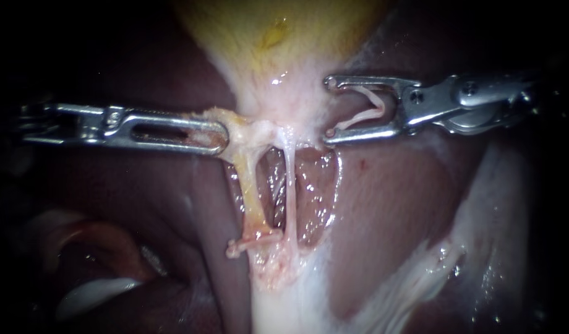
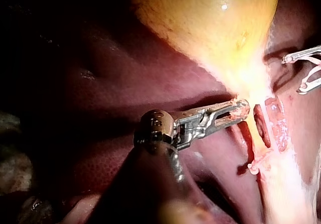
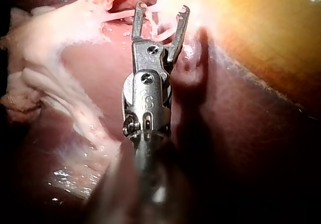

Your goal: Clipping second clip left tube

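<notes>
Hand of the slotted steel left instrument (image 1: pixel 218 136), centre left, clenched on pale tissue (image 1: pixel 247 130) at the neck of the yellow gallbladder (image 1: pixel 278 37). At upper right, the steel right instrument (image 1: pixel 329 107) grasps a pale open clip (image 1: pixel 366 106), apart from the yellowish left tube (image 1: pixel 252 185) at centre. Wet dark-red liver (image 1: pixel 389 204) beneath; darkness around.

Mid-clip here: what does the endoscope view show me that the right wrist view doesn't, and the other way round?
Endoscope only: the left instrument, its jaws shut on tissue under the gallbladder. It also shows the left tube with a clip across its lower end, and the thin right tube. Right wrist only: the right instrument seen from behind, along its own shaft. Both: the right instrument's jaws standing wide apart and holding a pale loaded clip, plus the gallbladder and liver.
</notes>
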`<action>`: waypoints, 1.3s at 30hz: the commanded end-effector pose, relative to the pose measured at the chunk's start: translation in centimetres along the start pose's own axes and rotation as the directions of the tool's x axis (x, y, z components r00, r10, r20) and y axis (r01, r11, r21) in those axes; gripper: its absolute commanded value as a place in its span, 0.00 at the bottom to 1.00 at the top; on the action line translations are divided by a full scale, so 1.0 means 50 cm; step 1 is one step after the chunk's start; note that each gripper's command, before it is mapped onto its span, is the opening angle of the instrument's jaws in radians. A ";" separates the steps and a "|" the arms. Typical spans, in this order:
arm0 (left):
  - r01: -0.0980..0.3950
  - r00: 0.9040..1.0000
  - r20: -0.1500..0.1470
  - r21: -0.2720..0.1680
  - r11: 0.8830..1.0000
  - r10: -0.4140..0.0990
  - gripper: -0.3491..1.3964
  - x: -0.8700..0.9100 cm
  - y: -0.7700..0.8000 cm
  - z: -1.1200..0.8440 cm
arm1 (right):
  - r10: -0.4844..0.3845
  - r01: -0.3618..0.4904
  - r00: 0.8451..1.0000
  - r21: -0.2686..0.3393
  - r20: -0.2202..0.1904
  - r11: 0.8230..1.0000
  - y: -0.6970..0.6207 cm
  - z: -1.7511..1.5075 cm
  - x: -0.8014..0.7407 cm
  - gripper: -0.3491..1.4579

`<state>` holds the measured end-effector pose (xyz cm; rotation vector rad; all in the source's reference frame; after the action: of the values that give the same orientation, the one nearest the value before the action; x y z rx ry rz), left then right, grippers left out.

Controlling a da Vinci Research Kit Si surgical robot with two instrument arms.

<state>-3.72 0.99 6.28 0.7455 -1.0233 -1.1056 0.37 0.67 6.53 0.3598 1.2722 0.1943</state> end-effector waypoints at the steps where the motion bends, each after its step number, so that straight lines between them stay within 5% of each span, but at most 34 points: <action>1: 0.000 1.000 0.000 0.000 1.000 0.000 0.00 0.0000 0.0000 0.0000 | 0.012 -0.012 1.000 0.008 0.000 1.000 -0.0004 0.0004 -0.0004 0.46; 8: 0.000 1.000 0.000 0.000 1.000 0.000 0.00 0.0000 0.0001 0.0000 | 0.116 -0.115 0.993 0.048 -0.006 0.992 -0.0049 0.0046 -0.0032 0.45; 15: 0.000 1.000 0.000 0.000 1.000 0.000 0.00 0.0000 0.0001 0.0000 | 0.147 -0.149 0.989 0.089 0.033 0.985 -0.0087 0.0099 -0.0056 0.44; 30: 0.000 1.000 0.000 -0.001 1.000 0.000 0.00 0.0001 -0.0002 -0.0001 | 0.177 -0.184 0.982 0.120 0.067 0.975 -0.0129 0.0224 -0.0148 0.45; 39: 0.000 1.000 0.001 -0.001 1.000 0.000 0.00 0.0001 -0.0004 0.0000 | 0.201 -0.211 0.976 0.146 0.079 0.967 -0.0151 0.0273 -0.0170 0.45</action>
<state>-3.72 0.97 6.27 0.7446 -1.0232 -1.1064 1.41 -0.54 7.36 0.6388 1.1891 0.2599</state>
